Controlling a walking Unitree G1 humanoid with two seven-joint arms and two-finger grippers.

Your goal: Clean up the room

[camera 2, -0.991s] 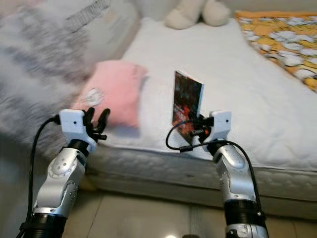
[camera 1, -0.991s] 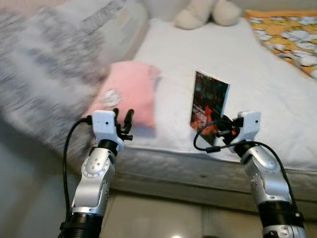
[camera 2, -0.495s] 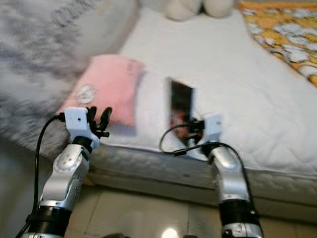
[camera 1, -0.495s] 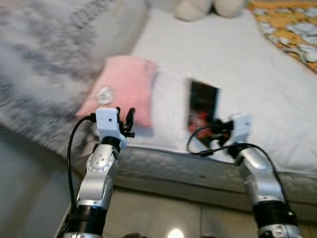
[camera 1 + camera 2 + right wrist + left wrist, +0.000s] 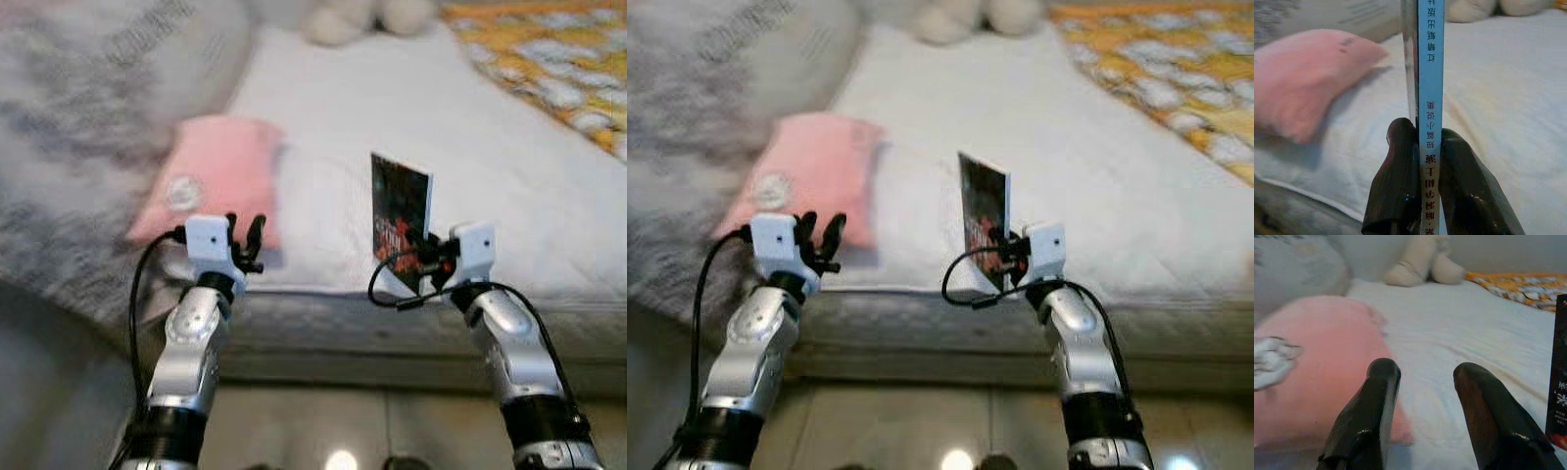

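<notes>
right pincer clamped on book, upright, center frame over bed edge | left pincer fingers spread, empty, near pink pillow

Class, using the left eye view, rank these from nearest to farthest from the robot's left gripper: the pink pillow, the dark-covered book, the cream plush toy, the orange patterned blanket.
1. Pink pillow, just beyond the left gripper.
2. Dark-covered book, to the right, upright in the right gripper.
3. Cream plush toy, at the bed's far end.
4. Orange patterned blanket, far right; roughly level with the toy, hard to separate.
</notes>
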